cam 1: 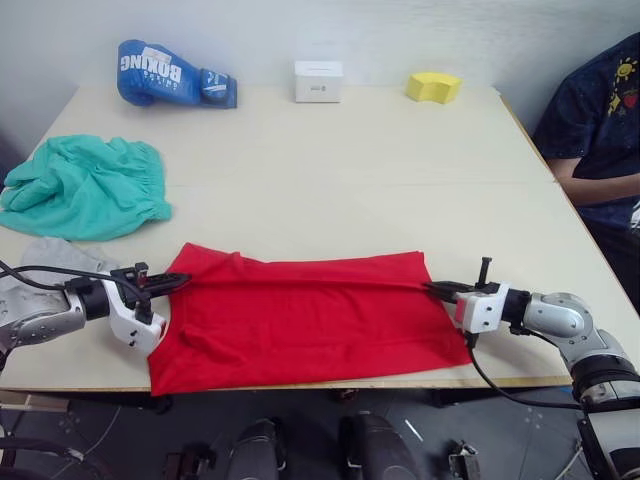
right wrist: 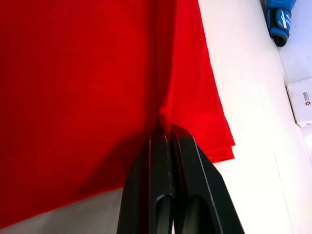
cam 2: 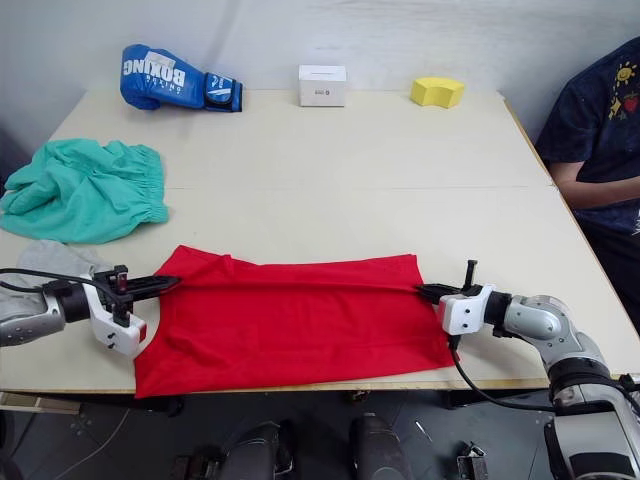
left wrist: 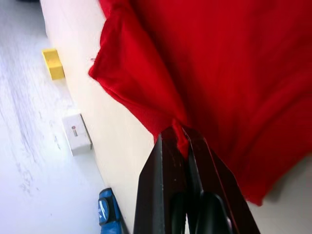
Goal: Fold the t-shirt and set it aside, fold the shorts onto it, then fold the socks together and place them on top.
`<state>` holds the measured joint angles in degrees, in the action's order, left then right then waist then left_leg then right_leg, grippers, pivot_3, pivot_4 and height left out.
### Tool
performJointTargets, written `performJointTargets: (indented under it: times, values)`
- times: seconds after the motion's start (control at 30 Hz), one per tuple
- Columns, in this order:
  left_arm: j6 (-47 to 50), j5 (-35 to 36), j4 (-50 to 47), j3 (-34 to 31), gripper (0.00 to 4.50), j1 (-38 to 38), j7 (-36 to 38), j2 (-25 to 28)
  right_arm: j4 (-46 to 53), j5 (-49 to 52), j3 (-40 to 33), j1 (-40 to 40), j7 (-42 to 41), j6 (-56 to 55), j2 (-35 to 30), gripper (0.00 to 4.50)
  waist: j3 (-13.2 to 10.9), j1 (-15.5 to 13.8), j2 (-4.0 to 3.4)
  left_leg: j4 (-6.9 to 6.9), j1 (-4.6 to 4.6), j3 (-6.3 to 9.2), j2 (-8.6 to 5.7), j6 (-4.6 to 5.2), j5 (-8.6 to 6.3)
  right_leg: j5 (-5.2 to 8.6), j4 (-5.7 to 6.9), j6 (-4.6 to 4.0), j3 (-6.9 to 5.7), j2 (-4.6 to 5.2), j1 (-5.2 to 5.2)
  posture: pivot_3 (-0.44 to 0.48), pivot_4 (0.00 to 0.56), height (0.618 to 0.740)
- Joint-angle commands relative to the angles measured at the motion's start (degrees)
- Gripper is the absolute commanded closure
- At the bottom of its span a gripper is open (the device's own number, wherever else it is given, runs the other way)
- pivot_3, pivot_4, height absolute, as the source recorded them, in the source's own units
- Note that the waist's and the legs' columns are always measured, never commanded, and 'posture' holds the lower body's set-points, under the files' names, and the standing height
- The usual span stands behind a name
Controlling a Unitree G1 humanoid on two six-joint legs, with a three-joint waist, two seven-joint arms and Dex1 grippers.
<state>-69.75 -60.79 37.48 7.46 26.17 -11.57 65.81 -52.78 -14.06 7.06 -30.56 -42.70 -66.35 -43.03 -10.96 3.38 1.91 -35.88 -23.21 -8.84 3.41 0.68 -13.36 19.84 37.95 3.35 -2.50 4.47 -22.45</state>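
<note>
I had the left end effector (cam 1: 178, 279) and right end effector (cam 1: 436, 289) each clenched on opposite edges of the t-shirt (cam 1: 300, 315), stretched across the surface (cam 1: 350, 170).

So I've got the t-shirt (cam 1: 300, 318) spread along the near edge of the bench (cam 1: 330, 200), my left claw (cam 1: 172, 281) at its left end and my right claw (cam 1: 437, 290) at its right end. The shorts (cam 1: 85, 185) sit at the left, behind the shirt, with the socks (cam 1: 50, 255) just in front of them. Along the far edge, left to right: boxing glove (cam 1: 170, 75), small box (cam 1: 318, 81), sponge block (cam 1: 433, 87). A person (cam 1: 600, 110) sits off the right side.
</note>
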Motion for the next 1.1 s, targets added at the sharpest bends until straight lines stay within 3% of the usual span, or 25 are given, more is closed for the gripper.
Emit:
performJointTargets:
  times: [0.03, 0.13, 0.23, 0.33, 0.43, 0.47, 0.5, 0.57, 0.63, 0.7, 0.8, 0.97, 1.03, 1.1]
  values:
    - [1.31, -3.49, 1.71, 3.49, 4.5, -0.28, -5.54, 2.51, -1.11, -0.18, 1.05, -0.37, 0.65, 0.62, -1.42, 4.48, 0.0, -0.03, 0.0, 0.0, 0.0, -0.02, 0.01, 0.0, 0.0, 0.0, 0.0, 0.0, 0.02, -0.01, 0.0, 0.0, 0.15, 0.74]
    - [0.22, -1.5, 4.55, 5.53, 4.5, -0.3, -6.05, 3.34, -0.37, 5.3, 1.14, 0.43, -3.31, 3.0, -0.78, 4.48, 0.0, -0.07, 0.01, 0.0, 0.04, -0.11, 0.03, -0.07, 0.05, 0.0, 0.01, 0.0, 0.05, -0.03, -0.01, 0.0, 0.15, 0.74]
    - [-2.99, 3.43, 7.58, 6.61, 3.86, 0.04, -3.78, 3.54, 1.71, 9.6, 1.41, 1.46, -6.7, 4.37, -1.3, 3.6, 0.01, -0.06, 0.01, 0.01, 0.08, -0.16, 0.05, -0.08, 0.05, 0.0, 0.02, 0.0, 0.11, -0.04, 0.0, 0.0, 0.15, 0.74]
    - [-6.35, 16.54, 14.77, 8.21, 2.97, 0.11, 7.14, 3.17, 5.62, 15.71, 0.84, 3.59, -11.37, 8.06, -2.52, 2.58, 0.02, -0.17, -0.01, 0.04, 0.15, -0.26, 0.06, -0.13, 0.08, 0.0, 0.03, 0.0, 0.18, -0.05, 0.0, 0.0, 0.15, 0.74]
    - [-4.91, 36.74, 17.58, 9.33, 2.05, -2.53, 22.4, 3.94, 11.98, 23.08, -0.16, 6.59, -17.3, 15.87, -4.39, 1.54, 0.03, -0.15, -0.03, 0.05, 0.18, -0.31, 0.1, -0.25, 0.14, 0.0, 0.03, 0.01, 0.2, -0.06, 0.0, 0.0, 0.15, 0.74]
    - [-0.18, 48.45, 14.68, 8.94, 1.72, -5.77, 31.31, 4.29, 14.63, 25.79, -0.79, 7.92, -19.33, 19.57, -5.2, 1.2, 0.04, -0.11, -0.05, 0.05, 0.19, -0.32, 0.1, -0.25, 0.14, 0.0, 0.04, 0.01, 0.24, -0.06, 0.0, 0.0, 0.15, 0.74]
    - [5.15, 60.05, 10.38, 8.34, 1.43, -9.53, 40.11, 5.05, 17.31, 28.26, -1.54, 9.29, -20.99, 23.32, -6.05, 1.19, 0.06, -0.01, -0.08, 0.05, 0.21, -0.32, 0.12, -0.26, 0.13, 0.0, 0.04, 0.01, 0.26, -0.06, 0.0, 0.0, 0.15, 0.74]
    - [27.22, 85.06, -1.49, 1.58, 1.43, -18.57, 61.67, 7.07, 24.88, 34.6, -3.56, 13.2, -24.74, 34.6, -8.86, 1.19, 0.04, 0.09, -0.14, 0.07, 0.21, -0.31, 0.17, -0.31, 0.13, 0.01, 0.08, -0.01, 0.25, -0.06, -0.01, 0.0, 0.15, 0.74]
    - [46.39, 99.45, -9.63, -5.27, 1.43, -24.86, 74.09, 9.7, 31.07, 39.15, -5.54, 16.07, -26.69, 43.28, -10.7, 1.19, 0.01, 0.29, -0.17, 0.01, 0.17, -0.25, 0.21, -0.35, 0.13, 0.04, 0.18, -0.06, 0.2, -0.08, -0.04, 0.0, 0.15, 0.74]
    - [60.64, 107.41, -13.91, -11.67, 1.39, -28.04, 78.6, 11.06, 36.16, 42.24, -7.38, 17.49, -27.13, 50.13, -11.72, 1.58, 0.0, 0.2, -0.17, -0.1, 0.14, -0.09, 0.26, -0.34, 0.12, 0.06, 0.25, -0.11, 0.09, -0.15, 0.0, 0.0, 0.15, 0.74]
    - [74.29, 113.08, -17.9, -18.73, 2.33, -26.61, 77.59, 8.68, 42.24, 44.91, -8.88, 17.24, -25.96, 59.02, -10.77, 2.53, 0.0, -0.14, -0.19, -0.2, 0.15, 0.23, 0.24, -0.39, 0.0, 0.01, 0.31, -0.27, -0.16, -0.16, 0.06, 0.0, 0.15, 0.74]
    - [81.51, 106.96, -27.23, -16.88, 3.96, -16.53, 67.11, -1.66, 53.84, 43.62, -5.74, 14.13, -18.75, 67.93, -2.76, 4.32, 0.06, -0.82, -0.28, -0.16, 0.05, 0.43, 0.21, -0.46, 0.01, -0.03, 0.17, -0.34, -0.31, -0.11, 0.13, 0.0, 0.15, 0.74]
    - [82.02, 101.74, -29.43, -13.93, 4.47, -12.72, 63.44, -6.43, 56.75, 40.53, -2.77, 12.15, -13.81, 69.88, 2.91, 4.5, 0.06, -1.03, -0.27, -0.14, -0.08, 0.42, 0.21, -0.28, 0.14, -0.04, 0.11, -0.31, -0.3, -0.13, 0.06, 0.0, 0.15, 0.74]
    - [82.56, 97.78, -30.0, -11.87, 4.47, -9.4, 60.38, -11.06, 57.27, 36.27, 0.26, 9.93, -8.57, 71.04, 8.65, 4.5, 0.06, -1.1, -0.27, -0.16, -0.16, 0.38, 0.21, -0.39, 0.22, -0.04, 0.06, -0.31, -0.3, -0.2, 0.0, 0.0, 0.15, 0.74]
